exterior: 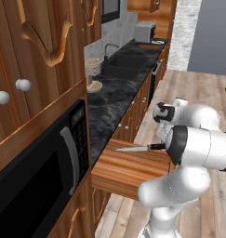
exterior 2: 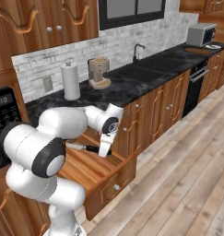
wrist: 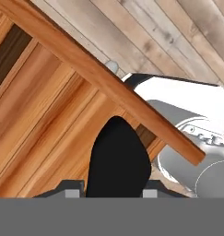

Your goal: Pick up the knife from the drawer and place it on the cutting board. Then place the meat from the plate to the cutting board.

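Note:
The drawer [exterior: 128, 173] [exterior 2: 92, 174] stands pulled out below the black counter. The knife [exterior: 133, 148] lies low over its wooden floor [wrist: 39, 115], silver blade pointing toward the cabinets, black handle [exterior 2: 92, 148] [wrist: 115, 156] toward the room. My gripper [exterior: 162, 145] [exterior 2: 103, 151] [wrist: 112, 191] reaches down into the drawer, and the handle fills the gap between its fingertips, so it is shut on the knife. Far down the counter lies the dark brown cutting board [exterior: 150, 46] [exterior 2: 196, 50] with the white plate [exterior 2: 214, 46] beside it. The meat is too small to make out.
On the counter are a sink [exterior 2: 148, 69], a coffee machine [exterior 2: 99, 71] and a paper towel roll [exterior 2: 70, 80]. A toaster [exterior 2: 200, 34] stands by the board. A microwave [exterior: 44, 162] sits left of the drawer. Wooden floor [exterior 2: 187, 152] lies open to the right.

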Robot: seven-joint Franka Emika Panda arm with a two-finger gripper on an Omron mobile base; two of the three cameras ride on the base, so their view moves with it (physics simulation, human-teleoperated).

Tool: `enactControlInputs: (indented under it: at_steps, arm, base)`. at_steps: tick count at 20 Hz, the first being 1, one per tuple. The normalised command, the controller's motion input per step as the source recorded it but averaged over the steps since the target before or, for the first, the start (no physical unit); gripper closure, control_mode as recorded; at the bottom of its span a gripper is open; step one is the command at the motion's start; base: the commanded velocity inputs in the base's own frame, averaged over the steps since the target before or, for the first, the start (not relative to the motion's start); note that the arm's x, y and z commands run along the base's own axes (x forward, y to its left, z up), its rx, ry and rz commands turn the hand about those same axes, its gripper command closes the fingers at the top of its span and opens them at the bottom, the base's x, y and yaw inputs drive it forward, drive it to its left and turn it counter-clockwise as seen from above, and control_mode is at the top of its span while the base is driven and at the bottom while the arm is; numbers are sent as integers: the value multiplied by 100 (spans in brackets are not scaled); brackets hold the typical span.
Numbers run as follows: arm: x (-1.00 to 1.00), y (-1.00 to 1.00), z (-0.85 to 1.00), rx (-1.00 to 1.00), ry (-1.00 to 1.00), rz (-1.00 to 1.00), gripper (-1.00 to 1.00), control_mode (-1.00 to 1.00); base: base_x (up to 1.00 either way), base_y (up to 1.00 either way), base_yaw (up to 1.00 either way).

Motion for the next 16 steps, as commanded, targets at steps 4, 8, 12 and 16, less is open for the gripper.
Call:
enactControlInputs:
  at_steps: [4, 8, 12, 16]
  arm:
    - [-66, 1, 16, 0, -30, -20, 100, -100]
    - [-37, 14, 10, -2, -38, -26, 100, -100]
    - [-1, 37, 52, -11, -28, -13, 100, -100]
    - [-1, 7, 69, -7, -7, -5, 100, -100]
  base:
    - [0, 0, 0]
    - [0, 0, 0]
    - [0, 0, 0]
    - [0, 0, 0]
